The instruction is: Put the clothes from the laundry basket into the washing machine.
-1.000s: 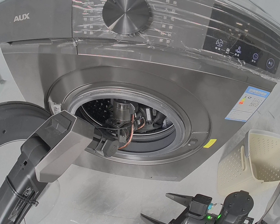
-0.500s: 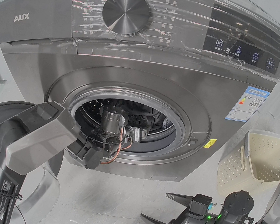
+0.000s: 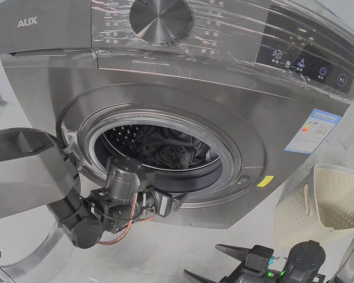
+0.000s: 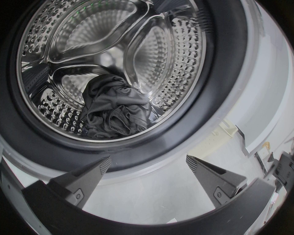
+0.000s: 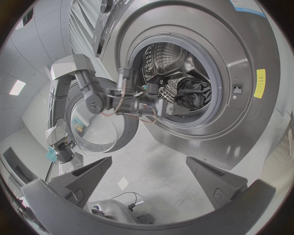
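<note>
Head view | I've backed left gripper [image 4: 148,162] out of washing machine [image 3: 234,109], fingers spread, empty | dark clothes [image 3: 165,147] lie inside it | laundry basket [image 3: 293,214] looks empty; loading likely done

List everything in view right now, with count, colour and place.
washer: one, grey, straight ahead
drum: one, silver, inside the washer
clothes: one bundle, dark, low in the drum
door: one, dark rim with clear glass, swung open on the robot's left
basket: one, cream, on the floor right of the washer
knob: one, silver, on the top panel
label: one, blue and white, washer front, upper right
sticker: one, yellow, right of the opening
left gripper: one, black, open, just outside the opening
right gripper: one, black, open, low over the floor beside the basket
</note>
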Available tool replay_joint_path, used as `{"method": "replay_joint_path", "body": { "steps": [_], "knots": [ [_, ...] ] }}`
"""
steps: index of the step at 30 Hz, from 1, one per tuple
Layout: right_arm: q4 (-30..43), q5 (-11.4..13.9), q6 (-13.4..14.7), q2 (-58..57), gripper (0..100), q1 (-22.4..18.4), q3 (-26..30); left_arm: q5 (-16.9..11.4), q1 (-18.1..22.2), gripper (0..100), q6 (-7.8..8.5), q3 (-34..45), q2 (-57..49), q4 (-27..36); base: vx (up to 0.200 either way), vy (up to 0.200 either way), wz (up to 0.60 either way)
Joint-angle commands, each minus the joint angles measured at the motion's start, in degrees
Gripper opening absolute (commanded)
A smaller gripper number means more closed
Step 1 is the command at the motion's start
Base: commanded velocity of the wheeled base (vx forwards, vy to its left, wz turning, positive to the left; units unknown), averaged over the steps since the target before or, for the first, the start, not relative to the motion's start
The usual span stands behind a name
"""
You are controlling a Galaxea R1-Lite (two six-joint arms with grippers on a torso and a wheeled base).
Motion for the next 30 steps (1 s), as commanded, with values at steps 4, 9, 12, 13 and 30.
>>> {"method": "replay_joint_path", "body": {
  "steps": [4,9,12,13,30],
  "knots": [
    [0.1,-0.05,0.01,-4.76,100,-1.93,3.42,-1.77,-7.09,100,0.25,21.19,-12.53,-15.34,0.0,0.0,0.0],
    [0.1,-4.44,1.33,-8.1,100,-1.49,5.62,-1.5,-7.09,100,0.6,27.87,-17.1,-21.85,0.0,0.0,0.0],
    [0.19,-8.66,3.0,-10.38,100,-1.57,6.58,-1.5,-7.18,100,0.42,31.12,-20.88,-21.93,0.0,0.0,0.0],
    [0.27,-10.59,3.61,-12.49,100,-1.84,6.85,-1.42,-7.18,100,0.33,32.97,-22.82,-22.02,0.0,0.0,0.0],
    [17.59,-14.28,4.14,-35.7,100,-12.03,6.85,2.19,-3.93,100,1.48,45.54,-42.59,-21.23,-0.082,0.0,0.0]
  ]
}}
